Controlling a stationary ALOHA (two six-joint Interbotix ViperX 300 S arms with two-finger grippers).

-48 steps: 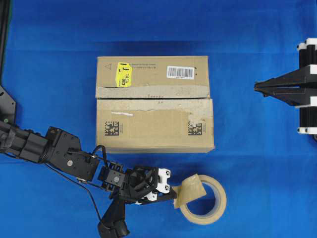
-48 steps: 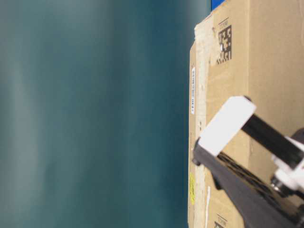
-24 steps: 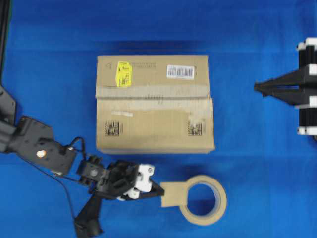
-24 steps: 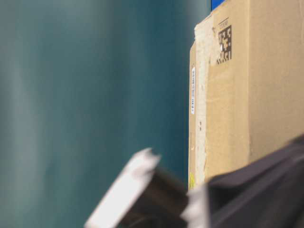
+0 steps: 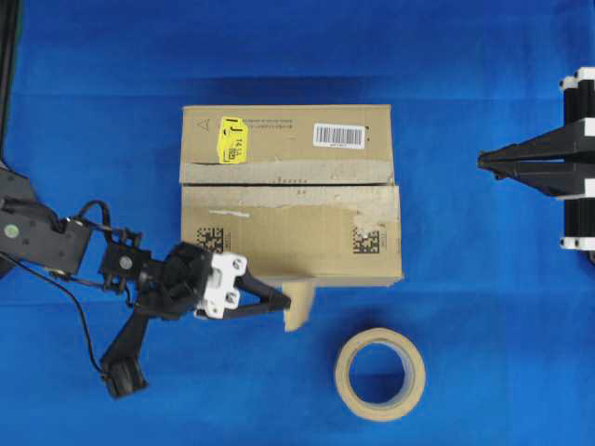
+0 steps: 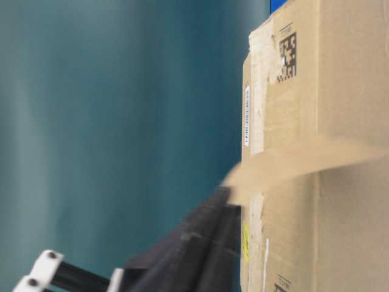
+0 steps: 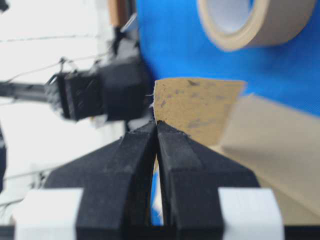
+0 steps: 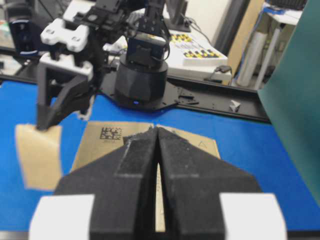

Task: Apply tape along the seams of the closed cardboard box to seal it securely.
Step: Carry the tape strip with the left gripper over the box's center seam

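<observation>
The cardboard box stands at the middle, with a yellow sticker, a barcode label and two matrix codes. Its seam runs left to right between the top flaps. My left gripper is shut on a cut piece of tan tape, held in the air just in front of the box's near edge. In the left wrist view the tape sticks up from my closed fingertips. My right gripper is shut and empty, well to the right of the box; in its wrist view it points at the box.
The tape roll lies flat on the blue cloth in front of the box's right end, also in the left wrist view. The table-level view shows the box and the blurred tape crossing it.
My left gripper has pulled the tape piece off the roll and carried it left, then up toward the box's near edge. The roll stays put. The right arm has not moved.
</observation>
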